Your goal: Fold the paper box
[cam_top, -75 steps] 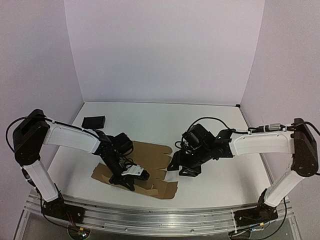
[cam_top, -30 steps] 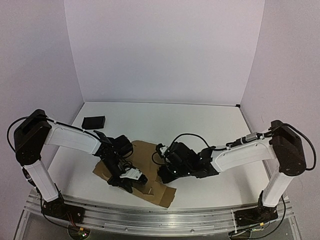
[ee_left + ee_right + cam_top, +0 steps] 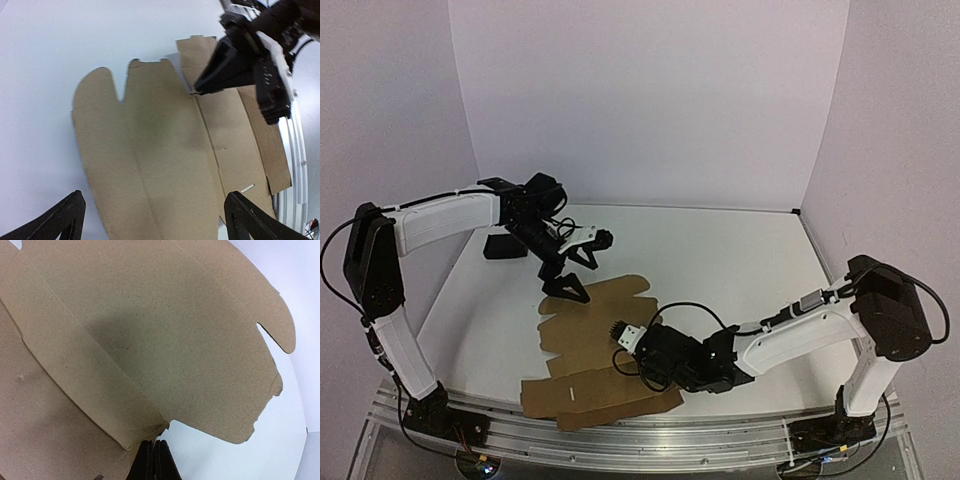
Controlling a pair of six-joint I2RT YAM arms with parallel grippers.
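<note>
A small black block [image 3: 507,244] sits at the left rear of the white surface [image 3: 740,250], partly hidden by the left arm. The left pincer [image 3: 582,268] hangs released, fingers spread wide, over the far end of the paper box [image 3: 585,345]. The box is a flat sheet of plain matte brown cardboard with rounded flaps, creases and a narrow slot, lying centre-front. The right pincer [image 3: 198,89], clenched, sets its tips at a crease notch; whether it pinches cardboard is hard to make out.

Left end effector [image 3: 582,265] hangs raised, jaws wide apart; right end effector [image 3: 623,335] sits low, jaws closed.
</note>
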